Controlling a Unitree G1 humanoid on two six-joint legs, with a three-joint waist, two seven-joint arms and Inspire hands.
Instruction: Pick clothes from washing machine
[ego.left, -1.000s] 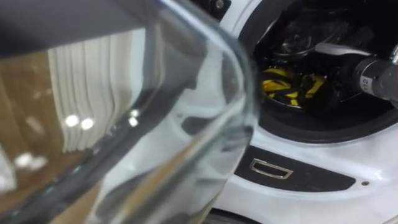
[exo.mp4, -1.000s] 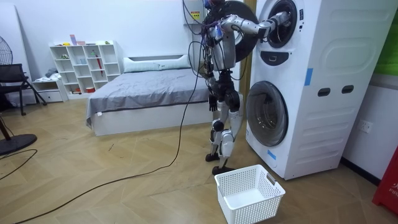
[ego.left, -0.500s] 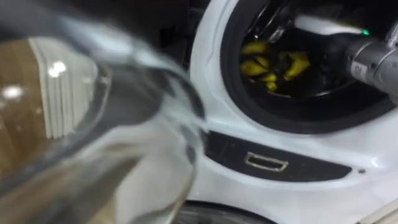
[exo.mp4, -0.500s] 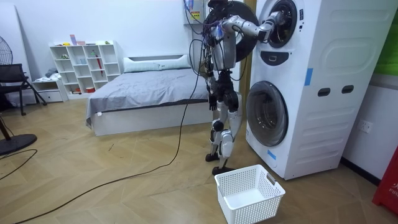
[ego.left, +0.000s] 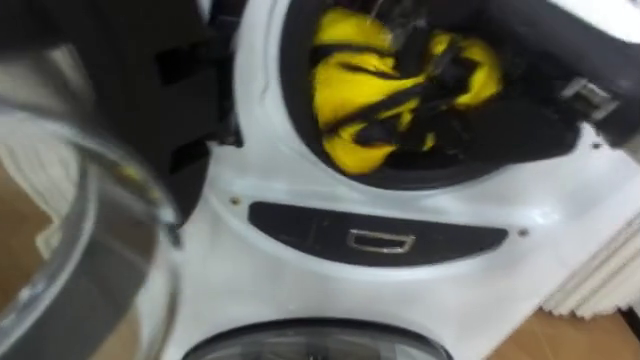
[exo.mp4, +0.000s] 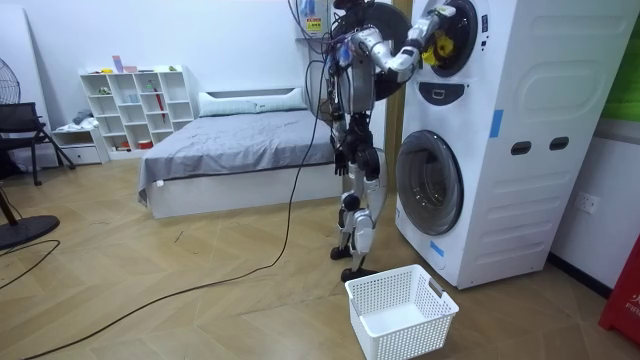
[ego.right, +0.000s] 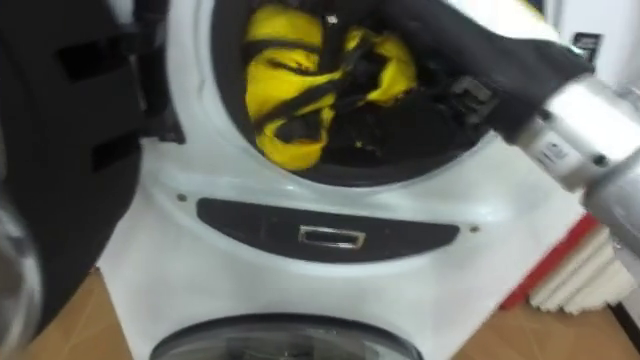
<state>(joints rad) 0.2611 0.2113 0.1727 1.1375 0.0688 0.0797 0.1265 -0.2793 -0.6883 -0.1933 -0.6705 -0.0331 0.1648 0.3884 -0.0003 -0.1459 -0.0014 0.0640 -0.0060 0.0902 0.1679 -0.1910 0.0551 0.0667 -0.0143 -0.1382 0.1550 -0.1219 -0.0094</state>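
Your R hand (ego.right: 425, 45) is clamping round the yellow cloth (ego.right: 275, 85), right at the drum mouth of the washing machine (ego.right: 320, 190). Grab's looking done; the pull-out's still pending. The basket (exo.mp4: 400, 312) is waiting well below the hand.

Grey bed (exo.mp4: 230, 140) runs along the back wall, white pillow (exo.mp4: 250, 100) at its head end. A white cubby shelf (exo.mp4: 137, 108) is just beside it, on the room view's left. A black chair (exo.mp4: 20, 125) sits at the wooden floor's (exo.mp4: 200, 290) left edge, and a white plastic basket (exo.mp4: 405, 338) sits near its bottom edge.
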